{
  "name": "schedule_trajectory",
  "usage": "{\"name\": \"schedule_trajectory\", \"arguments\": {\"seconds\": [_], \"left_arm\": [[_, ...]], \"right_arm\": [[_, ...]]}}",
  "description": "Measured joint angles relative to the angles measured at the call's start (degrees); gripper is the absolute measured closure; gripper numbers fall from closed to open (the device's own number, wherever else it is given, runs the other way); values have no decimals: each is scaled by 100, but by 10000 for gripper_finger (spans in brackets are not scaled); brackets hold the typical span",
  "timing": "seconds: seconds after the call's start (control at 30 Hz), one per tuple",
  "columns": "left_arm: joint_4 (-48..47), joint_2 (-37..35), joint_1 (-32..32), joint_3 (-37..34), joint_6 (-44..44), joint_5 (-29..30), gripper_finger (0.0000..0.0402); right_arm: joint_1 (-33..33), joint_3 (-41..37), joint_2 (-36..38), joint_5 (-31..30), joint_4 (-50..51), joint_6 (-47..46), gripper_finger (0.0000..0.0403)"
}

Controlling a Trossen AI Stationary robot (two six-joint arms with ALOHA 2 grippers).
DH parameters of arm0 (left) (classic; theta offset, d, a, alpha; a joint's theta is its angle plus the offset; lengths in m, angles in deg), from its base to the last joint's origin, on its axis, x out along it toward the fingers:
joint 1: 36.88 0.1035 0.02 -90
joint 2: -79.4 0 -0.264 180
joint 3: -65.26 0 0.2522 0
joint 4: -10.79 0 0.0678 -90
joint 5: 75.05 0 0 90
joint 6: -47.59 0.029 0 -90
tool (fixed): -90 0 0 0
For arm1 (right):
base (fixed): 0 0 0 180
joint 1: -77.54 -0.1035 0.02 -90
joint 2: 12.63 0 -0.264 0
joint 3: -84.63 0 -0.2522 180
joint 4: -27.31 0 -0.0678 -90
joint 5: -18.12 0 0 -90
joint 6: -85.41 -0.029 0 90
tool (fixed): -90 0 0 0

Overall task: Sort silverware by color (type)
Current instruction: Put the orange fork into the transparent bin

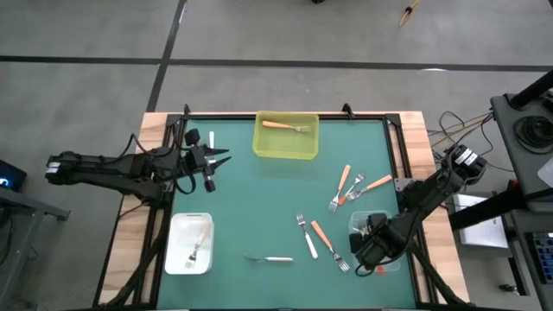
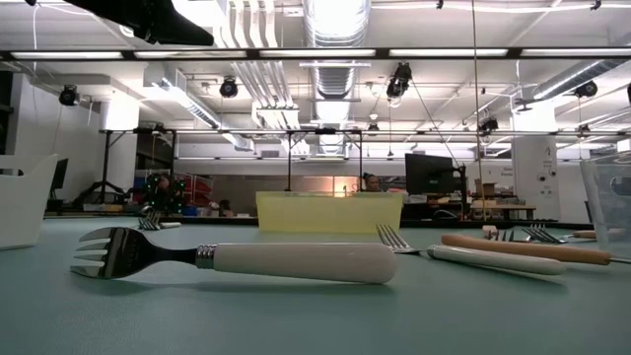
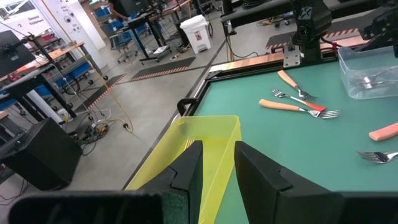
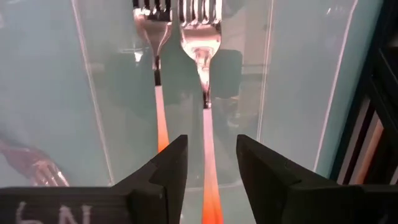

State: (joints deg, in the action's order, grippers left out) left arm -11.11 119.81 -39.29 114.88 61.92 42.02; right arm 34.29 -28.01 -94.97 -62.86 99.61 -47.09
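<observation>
My right gripper [image 1: 373, 235] hangs open, pointing down, over a clear container [image 1: 356, 223] at the table's right edge. In the right wrist view, two red-orange-handled forks [image 4: 205, 112] [image 4: 158, 87] lie in it. One handle runs under the gap between my fingers [image 4: 211, 146], with room on each side. My left gripper [image 1: 216, 160] hovers open above the table's left side with nothing in it [image 3: 217, 146]. A yellow bin [image 1: 286, 149] holds a light orange fork [image 1: 281, 126]. A white bin [image 1: 177, 246] holds a white-handled fork [image 1: 199, 246].
Loose forks lie on the green mat: a white-handled one [image 1: 270, 258] near the front edge [image 2: 296, 261], a white and a light orange one [image 1: 321, 239] beside the clear container, and several [image 1: 354, 186] at right centre. A raised frame borders the table.
</observation>
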Motion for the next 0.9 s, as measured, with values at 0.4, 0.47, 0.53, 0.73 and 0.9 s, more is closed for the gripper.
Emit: {"name": "schedule_trajectory", "arguments": {"seconds": [0.4,0.47,0.53,0.73,0.9], "left_arm": [[0,0,1,0,0,0,326],[0,0,0,0,0,0,326],[0,0,0,0,0,0,326],[-2,1,0,0,0,0,326],[0,0,0,0,17,0,326]], "right_arm": [[0,-441,-28,-306,-496,4,266],[0,-552,-28,-310,-679,4,266],[0,-635,-27,-313,-776,4,269],[0,-664,-28,-320,-789,56,304],[0,-664,-26,-321,-787,112,350]]}}
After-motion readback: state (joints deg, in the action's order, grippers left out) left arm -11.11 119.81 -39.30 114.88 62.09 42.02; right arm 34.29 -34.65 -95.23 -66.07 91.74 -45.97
